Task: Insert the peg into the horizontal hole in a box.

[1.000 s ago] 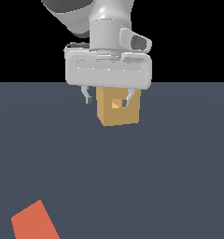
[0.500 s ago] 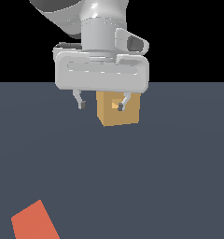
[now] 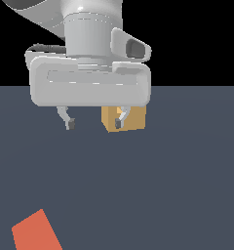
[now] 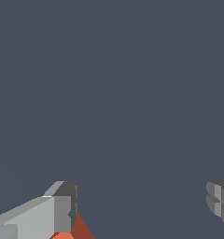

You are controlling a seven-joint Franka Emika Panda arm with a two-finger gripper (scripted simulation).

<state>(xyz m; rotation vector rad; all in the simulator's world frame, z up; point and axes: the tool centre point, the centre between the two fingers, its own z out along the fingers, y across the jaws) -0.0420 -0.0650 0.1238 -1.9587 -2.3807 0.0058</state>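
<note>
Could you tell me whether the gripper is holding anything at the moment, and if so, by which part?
Nothing is held. The gripper is open with only floor between its fingers, and the peg lies apart from it.

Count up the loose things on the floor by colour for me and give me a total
Orange-red: 1, the peg, lying near the exterior view's lower left.
Tan-yellow: 1, the box, partly hidden behind the gripper.
Total: 2.

Exterior frontal, wrist downward, close.
</note>
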